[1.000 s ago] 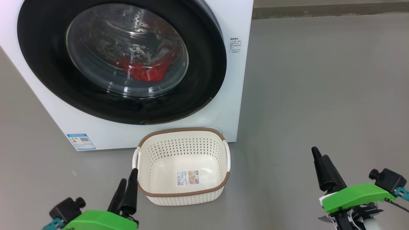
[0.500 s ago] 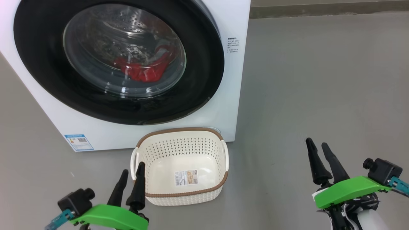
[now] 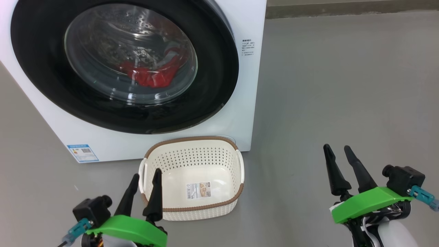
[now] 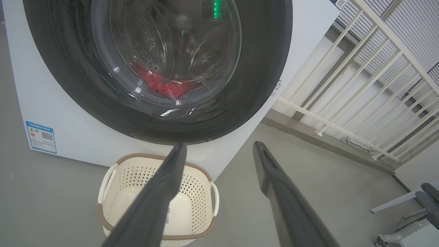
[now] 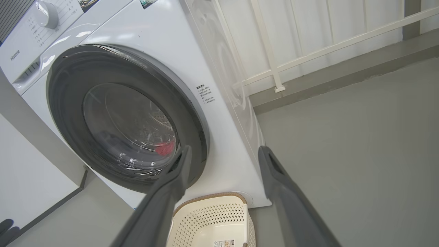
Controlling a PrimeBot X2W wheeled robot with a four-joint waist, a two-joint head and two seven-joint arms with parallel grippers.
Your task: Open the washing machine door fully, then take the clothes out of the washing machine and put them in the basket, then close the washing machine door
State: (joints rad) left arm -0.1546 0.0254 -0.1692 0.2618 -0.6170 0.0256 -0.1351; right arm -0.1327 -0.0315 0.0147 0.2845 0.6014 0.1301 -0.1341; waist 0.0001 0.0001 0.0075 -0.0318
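Your washing machine door (image 3: 214,72) sits shut at 11 o'clock, clothes (image 3: 151,77) behind its glass. The basket (image 3: 192,140) waits at 6, just below it, probably for short drops. Your left gripper (image 3: 146,173) at 7, right gripper (image 3: 336,146) at 4: both spread, empty.

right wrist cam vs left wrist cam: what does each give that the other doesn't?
Right wrist extras: the control dial and brand lettering on the top panel of the washing machine, plus its side wall.
Left wrist extras: the blue label on the lower front, and both handles of the basket.
Shared: the shut washing machine door, red clothes behind the glass, the basket in front and the white railing. Each view has its own gripper open: right gripper, left gripper.
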